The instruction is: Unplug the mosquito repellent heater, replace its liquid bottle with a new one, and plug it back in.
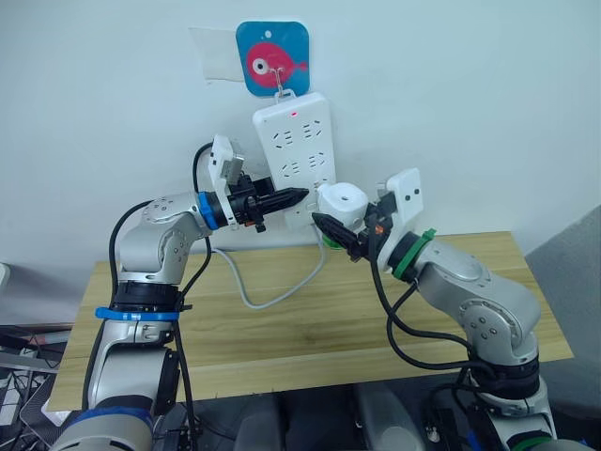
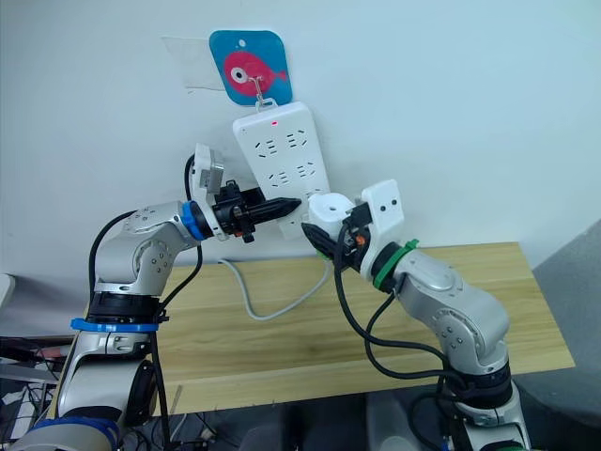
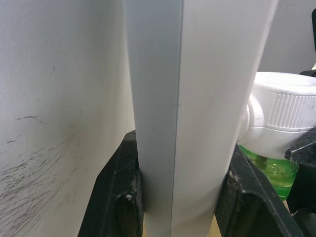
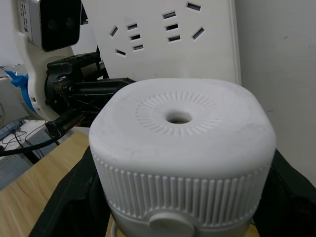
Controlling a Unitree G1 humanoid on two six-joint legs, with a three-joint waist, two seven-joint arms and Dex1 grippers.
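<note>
Two tools meet at the lower end of the white power strip (image 1: 296, 155) that hangs on the wall from a hook under a blue fish sticker (image 1: 272, 58), above the wooden tabletop (image 1: 310, 319). In the left eye view, the left tool (image 1: 299, 196) reaches in from the left and its black fingers pinch the strip's lower edge. The right tool (image 1: 331, 228) grips the mosquito repellent heater (image 1: 342, 202), held just beside the strip's bottom right corner. A grey cable (image 1: 272, 287) loops down onto the tabletop.

In the left wrist view, both fingers (image 3: 116, 197) clamp the strip's edge; the heater sits close by with its liquid bottle (image 3: 274, 170) green underneath.

In the right wrist view, the heater's ribbed top with its centre hole sits between the right fingers (image 4: 69, 197), with the strip's sockets behind it.
</note>
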